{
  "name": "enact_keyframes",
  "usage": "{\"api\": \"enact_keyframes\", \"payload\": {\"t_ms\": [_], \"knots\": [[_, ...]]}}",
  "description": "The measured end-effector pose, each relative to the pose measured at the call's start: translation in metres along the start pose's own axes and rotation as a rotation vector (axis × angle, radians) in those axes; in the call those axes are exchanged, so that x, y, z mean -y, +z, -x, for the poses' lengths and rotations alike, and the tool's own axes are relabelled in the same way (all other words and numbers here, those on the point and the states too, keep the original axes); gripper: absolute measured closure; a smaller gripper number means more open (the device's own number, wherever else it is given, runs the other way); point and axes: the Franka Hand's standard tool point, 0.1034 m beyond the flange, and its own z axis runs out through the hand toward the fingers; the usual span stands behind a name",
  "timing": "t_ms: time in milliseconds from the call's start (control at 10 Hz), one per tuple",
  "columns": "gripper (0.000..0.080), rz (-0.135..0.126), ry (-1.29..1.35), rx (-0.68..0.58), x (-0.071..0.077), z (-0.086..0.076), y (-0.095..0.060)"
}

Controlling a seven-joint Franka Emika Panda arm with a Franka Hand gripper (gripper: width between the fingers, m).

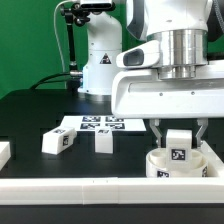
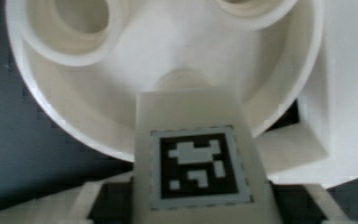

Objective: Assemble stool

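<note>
Seat [image 1: 158, 166] sits on the black tabletop [image 1: 35, 110] at the exterior view's right, just inside the border rail [image 1: 80, 188]. The held leg [image 1: 178, 150] stands upright over it, though I can't tell if it's in a socket, and two loose legs [image 1: 57, 142] [image 1: 103, 141] lie apart near the marker board [image 1: 100, 124]. Fingers [image 1: 160, 130] are clamped on the held leg's flat sides; the parts look like stiff, light, slick plastic, so grip the flat faces squarely, as a skewed leg could jam.

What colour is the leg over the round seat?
The leg is white with a black-and-white square tag; the wrist view shows it best.
</note>
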Motion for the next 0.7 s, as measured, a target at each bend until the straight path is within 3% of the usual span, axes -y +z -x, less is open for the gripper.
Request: {"api": "enact_keyframes", "payload": {"t_ms": [300, 400, 500, 600, 700], "knots": [[0.0455, -0.011, 0.146, -0.009, -0.005, -0.005, -0.001], [0.0408, -0.015, 0.163, -0.006, -0.004, -0.004, -0.001], [0.0226, -0.015, 0.145, -0.006, -0.003, -0.004, -0.001], [0.0174, -0.017, 0.103, -0.008, -0.005, -0.005, -0.006], [0.0174, -0.018, 0.049, -0.007, -0.013, -0.002, -0.015]]}}
